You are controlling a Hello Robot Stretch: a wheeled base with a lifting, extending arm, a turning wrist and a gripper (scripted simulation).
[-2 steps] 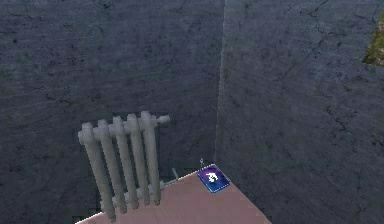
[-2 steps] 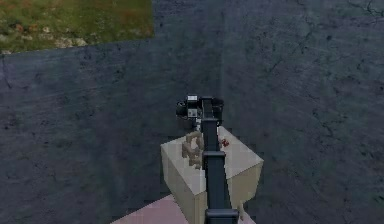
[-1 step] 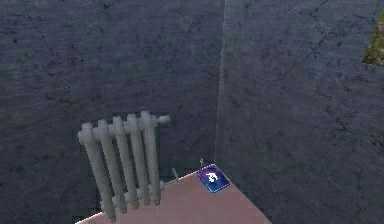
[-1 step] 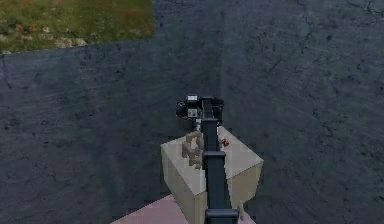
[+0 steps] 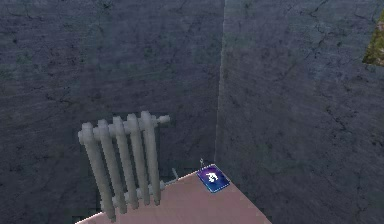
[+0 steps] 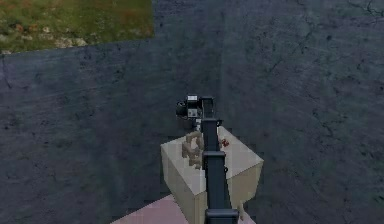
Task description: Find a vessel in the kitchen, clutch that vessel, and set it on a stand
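My arm rises as a dark bar across a pale beige box-like stand that sits against the dark wall. The gripper stands at the arm's far end, just above the stand's back edge, dark against the dark wall. I cannot tell whether it holds anything. A small brownish thing rests on the stand's top, left of the arm. A tiny speck lies on the top, right of the arm.
Dark blue-grey walls meet in a corner. A grey radiator stands at the forward view's lower left on pinkish floor. A small blue thing lies near the corner. A greenish picture hangs on the wall.
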